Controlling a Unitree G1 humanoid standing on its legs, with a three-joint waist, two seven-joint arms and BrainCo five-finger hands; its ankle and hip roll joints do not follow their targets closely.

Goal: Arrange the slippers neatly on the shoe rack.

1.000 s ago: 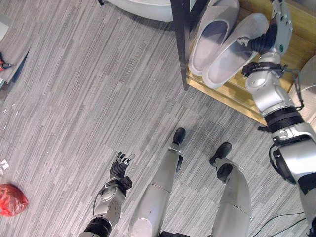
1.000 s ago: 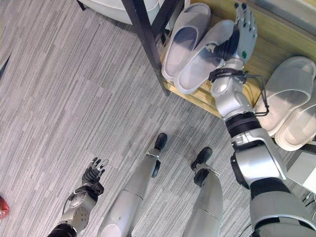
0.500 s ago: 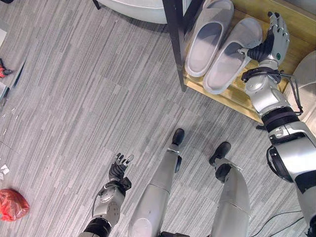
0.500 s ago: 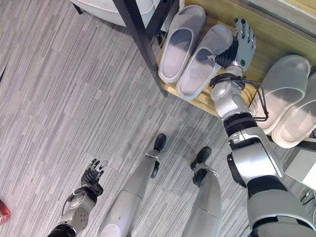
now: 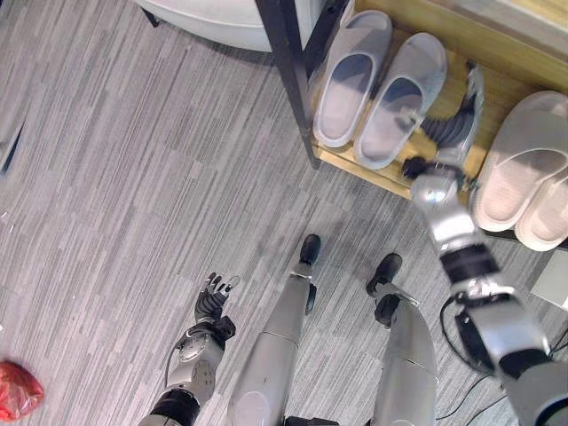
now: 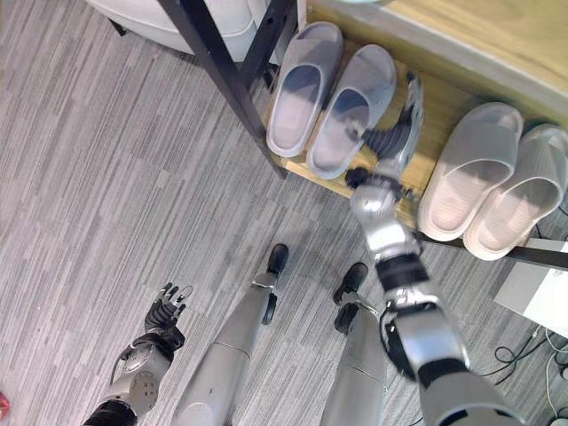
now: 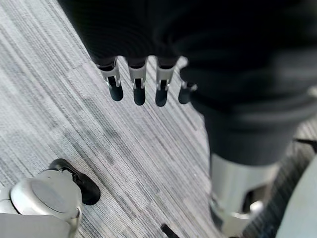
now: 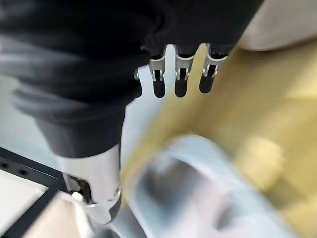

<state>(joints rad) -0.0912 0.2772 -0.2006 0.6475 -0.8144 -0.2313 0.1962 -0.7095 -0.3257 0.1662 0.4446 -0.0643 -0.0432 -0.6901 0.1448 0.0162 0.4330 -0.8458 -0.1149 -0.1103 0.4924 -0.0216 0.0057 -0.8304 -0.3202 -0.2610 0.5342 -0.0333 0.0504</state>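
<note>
Since a second ago right hand has drawn back along shelf, fingers straight, empty | grey slippers paired at shelf's left edge, second pair toward its right | left hand relaxed, idle | step: releasing; next likely checks alignment.

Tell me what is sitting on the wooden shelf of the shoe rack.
On the wooden shelf sit two pairs: grey slippers side by side at its left end, cream slippers at the right. The right hand, fingers straight, reaches between them, covering part of the shelf there.

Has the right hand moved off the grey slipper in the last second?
No. The right hand, open, has slid off the grey slipper to its right side, over the wooden shelf, short of the beige slippers.
</note>
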